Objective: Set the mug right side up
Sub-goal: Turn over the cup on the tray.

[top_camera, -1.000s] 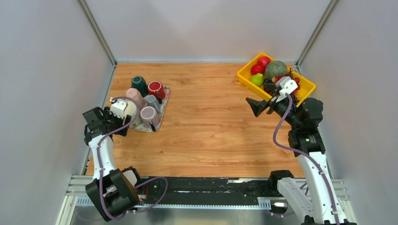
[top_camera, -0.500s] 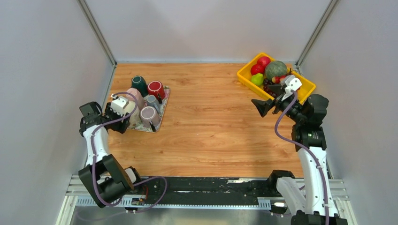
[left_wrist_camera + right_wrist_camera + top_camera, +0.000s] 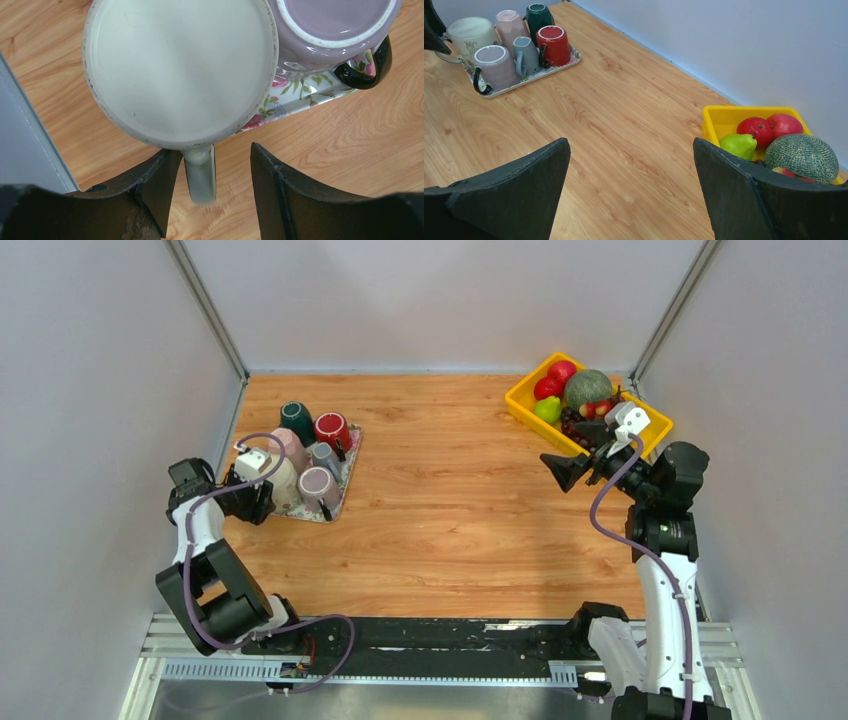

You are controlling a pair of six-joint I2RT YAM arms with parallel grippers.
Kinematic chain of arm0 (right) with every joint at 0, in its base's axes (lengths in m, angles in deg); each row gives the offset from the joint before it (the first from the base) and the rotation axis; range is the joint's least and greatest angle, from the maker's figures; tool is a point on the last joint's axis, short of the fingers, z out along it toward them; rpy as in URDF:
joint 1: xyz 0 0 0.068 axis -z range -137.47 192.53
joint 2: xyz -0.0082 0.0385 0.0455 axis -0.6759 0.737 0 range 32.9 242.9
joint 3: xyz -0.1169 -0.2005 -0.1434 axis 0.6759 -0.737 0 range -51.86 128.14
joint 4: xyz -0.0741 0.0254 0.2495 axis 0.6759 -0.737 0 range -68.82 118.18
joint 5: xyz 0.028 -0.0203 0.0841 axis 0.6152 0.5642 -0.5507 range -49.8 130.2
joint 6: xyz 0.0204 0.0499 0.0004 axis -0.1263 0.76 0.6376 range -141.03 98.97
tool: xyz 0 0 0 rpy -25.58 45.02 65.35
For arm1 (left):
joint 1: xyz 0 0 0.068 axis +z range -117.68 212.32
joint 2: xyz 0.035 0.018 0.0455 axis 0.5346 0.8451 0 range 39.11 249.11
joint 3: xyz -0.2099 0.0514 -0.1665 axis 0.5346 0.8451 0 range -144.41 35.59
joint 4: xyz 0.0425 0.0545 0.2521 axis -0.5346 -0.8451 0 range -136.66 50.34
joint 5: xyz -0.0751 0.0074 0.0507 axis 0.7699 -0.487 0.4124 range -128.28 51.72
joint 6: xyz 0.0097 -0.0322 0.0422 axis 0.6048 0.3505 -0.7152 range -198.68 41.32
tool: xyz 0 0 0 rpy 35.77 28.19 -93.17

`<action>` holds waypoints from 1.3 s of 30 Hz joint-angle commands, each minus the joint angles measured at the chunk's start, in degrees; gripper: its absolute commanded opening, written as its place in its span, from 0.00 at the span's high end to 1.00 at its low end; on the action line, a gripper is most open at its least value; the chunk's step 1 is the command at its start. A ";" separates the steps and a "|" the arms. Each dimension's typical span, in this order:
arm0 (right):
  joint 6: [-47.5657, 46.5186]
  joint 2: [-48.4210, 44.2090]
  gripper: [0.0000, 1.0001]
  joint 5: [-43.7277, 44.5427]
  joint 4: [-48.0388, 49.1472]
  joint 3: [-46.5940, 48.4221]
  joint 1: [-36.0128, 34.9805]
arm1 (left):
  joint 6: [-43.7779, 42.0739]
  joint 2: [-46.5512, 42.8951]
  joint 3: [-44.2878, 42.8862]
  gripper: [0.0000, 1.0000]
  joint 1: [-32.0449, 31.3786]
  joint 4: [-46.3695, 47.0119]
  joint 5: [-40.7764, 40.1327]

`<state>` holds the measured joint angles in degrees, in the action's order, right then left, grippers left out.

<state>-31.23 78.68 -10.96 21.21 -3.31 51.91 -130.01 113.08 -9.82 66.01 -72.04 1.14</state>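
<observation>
**Cream mug base up on tray; left gripper open around its handle**

1. Task item. The cream mug (image 3: 180, 70) stands upside down, flat base upward. It sits at the 7 o'clock corner of the floral tray (image 3: 310, 95). In the top view the tray lies at about 9 o'clock on the table (image 3: 450, 490).

2. Handle. In the left wrist view the handle (image 3: 200, 175) points to 6 o'clock and overhangs bare wood beyond the tray edge.

3. Left gripper (image 3: 210, 152). The jaws stand apart with the handle between them. The handle is just beside the 9 o'clock jaw; contact cannot be confirmed. There is a clear gap to the 3 o'clock jaw. Nothing is clamped.

4. Neighbours. A purple mug (image 3: 335, 25) with a black handle, also base up, is just beside the cream mug at its 2 o'clock. Four more mugs fill the rest of the tray.

5. Right gripper (image 3: 631, 142). The jaws are spread wide and hold nothing. It hangs above the table at about 3 o'clock, well apart from the tray.

6. Other. A yellow bin (image 3: 525, 400) of fruit sits at 1 o'clock on the table, near the right gripper.
</observation>
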 commanded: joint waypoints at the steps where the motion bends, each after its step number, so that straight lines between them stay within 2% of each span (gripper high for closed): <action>1: 0.98 0.01 0.00 -3.03 2.74 -0.46 0.82 | -0.14 1.05 -1.61 0.38 0.57 2.98 4.34; 13: 2.02 0.11 0.00 -4.71 3.48 -0.76 1.08 | 3.60 2.99 -2.36 0.42 0.51 6.39 5.13; 17: 2.02 0.10 0.00 -4.88 3.51 -0.82 1.13 | 4.47 2.82 -2.09 0.48 0.53 7.35 5.00; 21: 2.32 -0.01 0.00 -4.99 3.73 -1.01 1.11 | 5.12 2.47 -1.82 0.64 0.51 8.05 4.76; 24: 2.67 -0.04 0.00 -5.43 4.00 -1.08 1.10 | 6.17 2.12 -1.71 0.85 0.54 8.66 4.26; 26: 2.85 -0.22 0.00 -5.62 4.09 -1.09 1.14 | 6.68 1.90 -1.72 0.94 0.51 8.96 3.81; 28: 2.98 -0.25 0.00 -5.86 4.13 -1.09 1.12 | 7.02 1.71 -1.78 0.99 0.55 9.14 3.34; 39: 4.17 -0.79 0.00 -7.25 5.61 -2.09 1.14 | 8.59 -5.29 0.71 1.00 0.54 11.69 5.42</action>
<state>-27.91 78.81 -16.01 23.73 -4.71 52.74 -122.93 113.15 -8.86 66.49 -66.36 0.77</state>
